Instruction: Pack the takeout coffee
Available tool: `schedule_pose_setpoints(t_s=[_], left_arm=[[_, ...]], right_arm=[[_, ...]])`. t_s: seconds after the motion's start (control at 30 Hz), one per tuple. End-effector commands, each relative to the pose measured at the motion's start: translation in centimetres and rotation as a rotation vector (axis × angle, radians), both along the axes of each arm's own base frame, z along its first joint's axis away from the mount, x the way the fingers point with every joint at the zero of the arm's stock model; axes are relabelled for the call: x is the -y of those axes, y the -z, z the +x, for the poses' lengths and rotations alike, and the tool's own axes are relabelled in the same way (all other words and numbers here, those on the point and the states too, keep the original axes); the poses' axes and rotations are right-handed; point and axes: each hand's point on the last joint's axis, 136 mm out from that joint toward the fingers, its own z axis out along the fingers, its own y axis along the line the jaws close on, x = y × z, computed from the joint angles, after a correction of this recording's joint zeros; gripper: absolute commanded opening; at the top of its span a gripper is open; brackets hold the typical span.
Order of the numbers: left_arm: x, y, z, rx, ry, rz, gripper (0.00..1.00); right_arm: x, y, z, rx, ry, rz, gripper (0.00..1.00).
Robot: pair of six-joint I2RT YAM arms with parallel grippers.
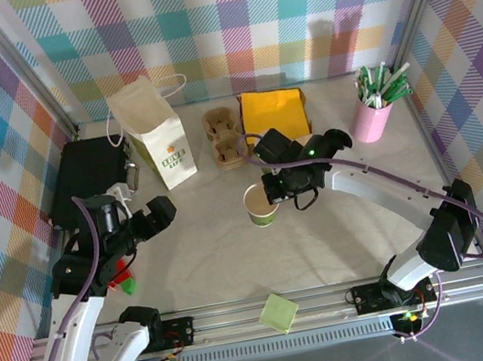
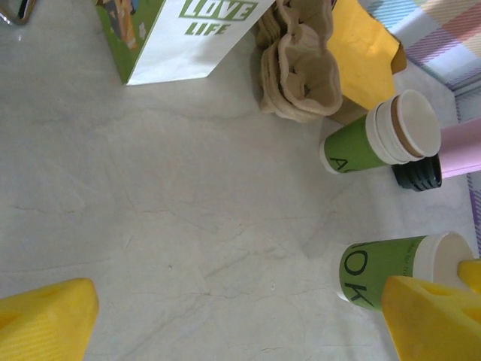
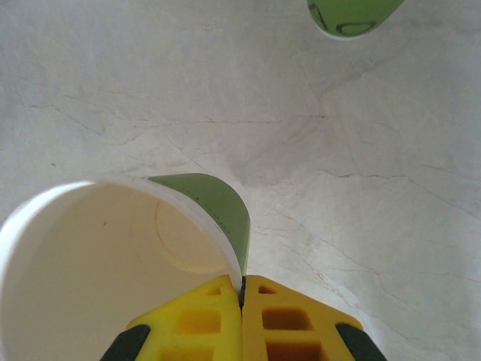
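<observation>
Right wrist view: my right claw (image 3: 242,292) clamped on coffee cup (image 3: 113,256) at rim; empty paper, I judge light, crushable, stiff rim safest hold.

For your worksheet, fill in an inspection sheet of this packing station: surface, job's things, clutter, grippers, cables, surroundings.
Surface: pale marbled table, no spills seen.
Job's things: takeout coffee cup upright, no lid, empty inside; paper bag standing behind it to the left.
Clutter: cardboard cup carriers, yellow packet, pink cup of sticks, cup stack, black box, green note.
Grippers: right gripper shut on the cup's rim; left gripper open, holding nothing.
Cables: purple cable along each arm.
Surroundings: plaid walls, metal frame.
</observation>
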Motion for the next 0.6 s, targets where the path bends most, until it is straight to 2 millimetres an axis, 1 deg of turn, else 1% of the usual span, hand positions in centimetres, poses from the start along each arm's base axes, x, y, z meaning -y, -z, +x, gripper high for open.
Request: schedule_pose_setpoints(t_s=[0.0,0.33,0.57], left_arm=[[0.5,-0.3,0.2,0.030,0.008,-0.027,0.96],[0.6,0.7,0.5,0.011,0.008,-0.021,0.96],[0.5,1.3,0.6,-0.003,0.004,-0.017,0.96]], right_arm=[[-1.2,0.0,0.4,0.019,0.041,0.076,0.03],[-1.5,3.7,0.6,-0.038,0.061,0.022,0.03],[-1.7,5.3,0.7,-0.064,0.063,0.000,0.03]])
